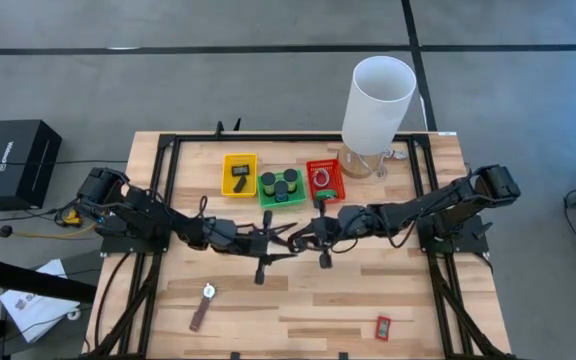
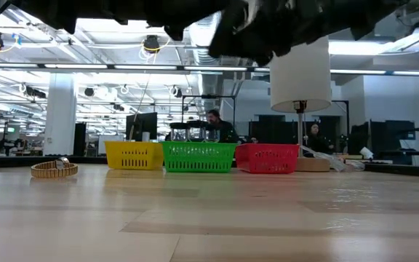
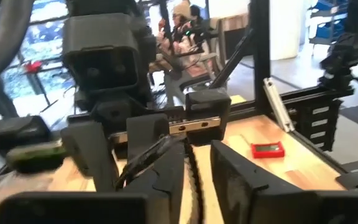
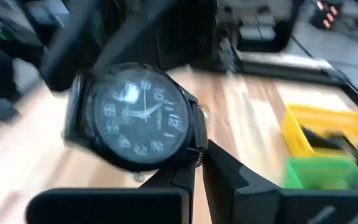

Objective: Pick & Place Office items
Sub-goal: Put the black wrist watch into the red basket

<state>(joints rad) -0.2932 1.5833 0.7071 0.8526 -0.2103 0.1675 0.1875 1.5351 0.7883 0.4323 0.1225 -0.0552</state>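
Starting at the right gripper (image 4: 199, 163): in its own wrist view its jaws are pinched together at the edge of a black watch (image 4: 135, 118), right by the case where the strap begins. The dial faces the camera and fills the left half of that frame.

The left gripper (image 3: 194, 146) is right up against it. Its jaws stand a little apart, with the watch's black strap running on edge between them, and we can see a gap on one side of the strap.

From above, the two grippers meet nose to nose just below the middle of the frame, over bare wood, so the watch is up in the air between them, not on the table.

Around them:
- Just above in the top view sit the yellow tray (image 1: 239, 157), the green tray (image 1: 268, 203) with dark cylinders (image 1: 280, 183) in it, and the red tray (image 1: 311, 180).
- A tall white cylinder (image 1: 378, 95) stands at upper right.
- A brown-strapped watch (image 1: 205, 303) lies at lower left.
- A red rectangle (image 1: 383, 327) lies at lower right, well apart from everything else.
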